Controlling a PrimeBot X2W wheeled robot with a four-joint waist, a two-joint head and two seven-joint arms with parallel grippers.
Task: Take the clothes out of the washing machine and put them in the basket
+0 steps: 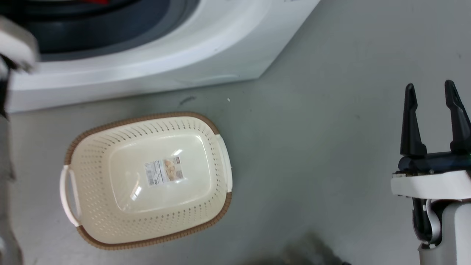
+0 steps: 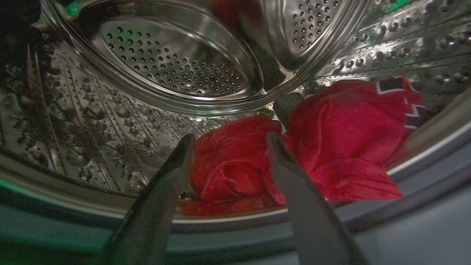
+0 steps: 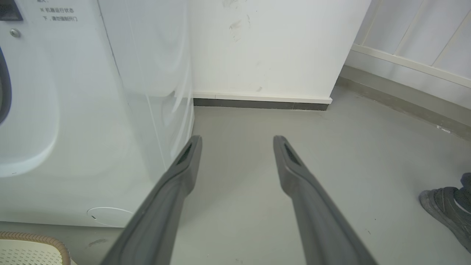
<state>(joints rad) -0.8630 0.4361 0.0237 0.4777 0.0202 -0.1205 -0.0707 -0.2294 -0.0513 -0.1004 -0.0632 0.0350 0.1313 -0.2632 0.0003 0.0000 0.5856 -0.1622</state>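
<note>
The clothes (image 2: 331,147) are glowing bright red, with a black patch edged in white zigzag trim. The drum (image 2: 176,70) around them is shining silver, dotted with rows of round holes. The washing machine (image 1: 191,62) is showing white with a grey porthole ring. The basket (image 1: 92,206) is showing cream perforated walls, a brown woven-look rim and white handles. The floor (image 1: 312,129) is reading plain grey. The right gripper (image 1: 429,86) is showing black, and a shoe (image 3: 445,209) dark grey.
</note>
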